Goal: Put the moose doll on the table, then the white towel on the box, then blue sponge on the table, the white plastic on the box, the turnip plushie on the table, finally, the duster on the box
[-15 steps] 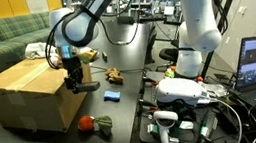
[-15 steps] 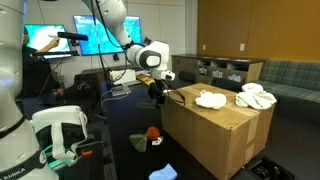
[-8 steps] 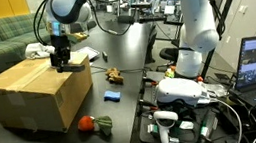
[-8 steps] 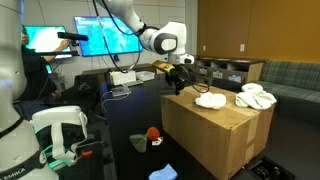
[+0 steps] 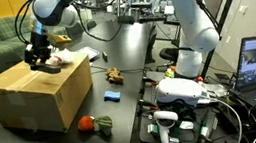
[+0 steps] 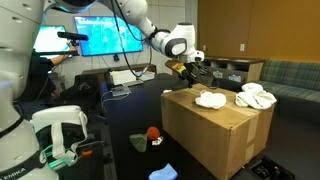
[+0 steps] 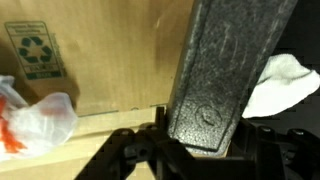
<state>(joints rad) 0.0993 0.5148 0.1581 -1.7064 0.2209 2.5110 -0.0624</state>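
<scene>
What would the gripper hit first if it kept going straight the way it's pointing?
Most likely the box top, on bare cardboard between the white plastic and the white towel. The duster that the gripper holds would touch first. The gap above the box is unclear.

Dark textured duster (image 7: 215,70) at centre, cardboard box (image 7: 110,60) behind, green recycling symbol (image 7: 32,50) at 10 o'clock, white plastic bag (image 7: 40,115) at 8, white towel (image 7: 285,85) at 3.
</scene>
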